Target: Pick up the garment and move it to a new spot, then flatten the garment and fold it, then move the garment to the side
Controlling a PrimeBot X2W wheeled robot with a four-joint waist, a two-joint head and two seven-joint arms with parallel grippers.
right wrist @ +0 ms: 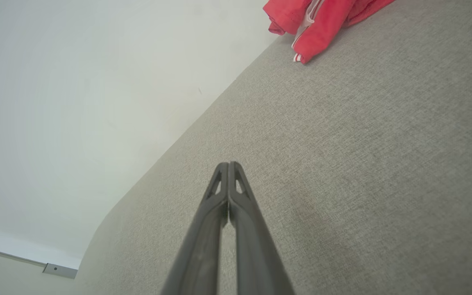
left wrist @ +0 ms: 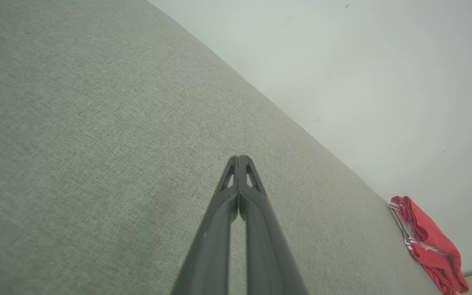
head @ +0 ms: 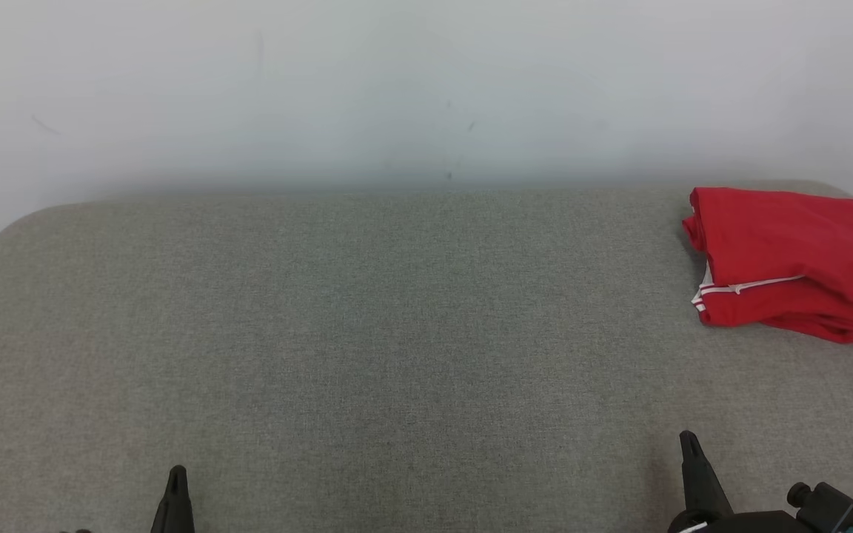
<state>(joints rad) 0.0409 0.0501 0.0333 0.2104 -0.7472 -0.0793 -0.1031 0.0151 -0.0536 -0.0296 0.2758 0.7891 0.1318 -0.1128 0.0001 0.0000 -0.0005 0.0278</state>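
Note:
The garment (head: 793,263) is red with thin white trim and lies folded in a compact pile at the far right of the grey surface, close to the wall. It also appears as the garment (left wrist: 428,241) at the lower right of the left wrist view and the garment (right wrist: 322,20) at the top of the right wrist view. My left gripper (head: 177,474) is shut and empty at the near left edge. My right gripper (head: 687,438) is shut and empty at the near right, well short of the pile. Both wrist views show fingertips pressed together, left gripper (left wrist: 239,157), right gripper (right wrist: 228,164).
The grey fabric-covered surface (head: 397,333) has rounded far corners and butts against a pale wall (head: 426,89). A strip of floor and a baseboard (right wrist: 55,268) show past its left end.

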